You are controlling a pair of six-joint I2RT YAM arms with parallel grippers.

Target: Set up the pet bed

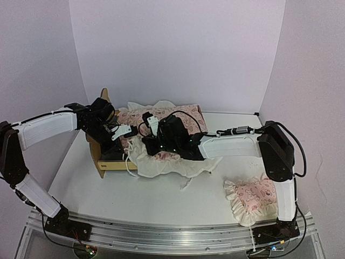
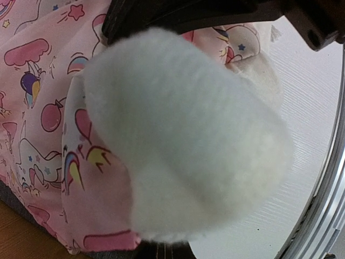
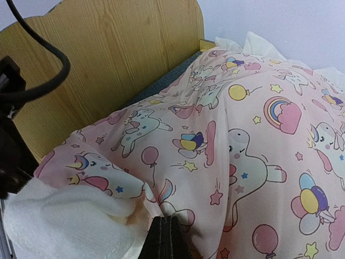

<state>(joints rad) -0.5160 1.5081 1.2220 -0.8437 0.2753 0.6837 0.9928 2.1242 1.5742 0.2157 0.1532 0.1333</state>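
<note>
Lying left-to-right on the table (image 1: 161, 199), headboard (image 3: 108, 59) leftward, the pet bed (image 1: 114, 165) is carrying the mattress cushion (image 1: 180, 116) askew. Right end effector (image 3: 167, 232) is pinching the mattress cushion mid-bed; left end effector (image 1: 124, 131) is sitting nearest the headboard, closed.

No words, numbers, labels or brand marks can be read in any view. The pink cushion (image 3: 242, 135) carries only printed pictures: unicorns, rainbows, balloons and stars, without lettering.
</note>
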